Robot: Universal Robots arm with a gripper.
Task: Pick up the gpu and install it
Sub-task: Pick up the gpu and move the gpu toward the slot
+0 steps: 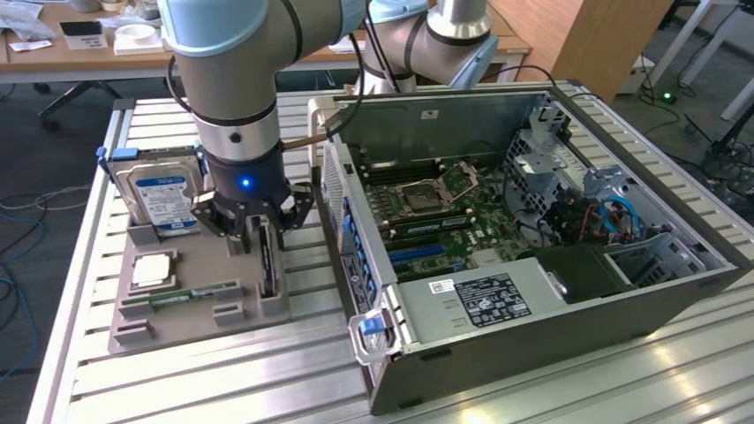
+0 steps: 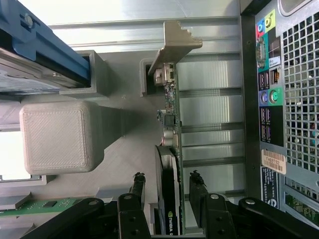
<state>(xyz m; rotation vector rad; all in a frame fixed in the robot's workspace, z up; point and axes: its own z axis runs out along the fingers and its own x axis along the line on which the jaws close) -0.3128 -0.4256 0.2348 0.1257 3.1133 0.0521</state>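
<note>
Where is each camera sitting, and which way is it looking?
Exterior view: off the robot, high up, looking down at the table, the open computer and the gray holder; the arm and hand show.
Wrist view: on the wrist, looking down along the hand's open fingers, one each side of the graphics card.
Both share: hand, graphics card, holder, computer.

gripper (image 2: 167,181) with jaws spread, one finger (image 2: 138,186) to each side of the gpu (image 2: 168,199), a narrow gap showing on both sides. the card stood on edge in a slot of the grey holder tray (image 2: 119,154), its silver bracket (image 2: 175,44) at the end away from the gripper. also seen were a blue-framed hard drive (image 2: 35,55), a memory stick (image 2: 35,208) and the computer case's rear ports (image 2: 269,99).
</note>
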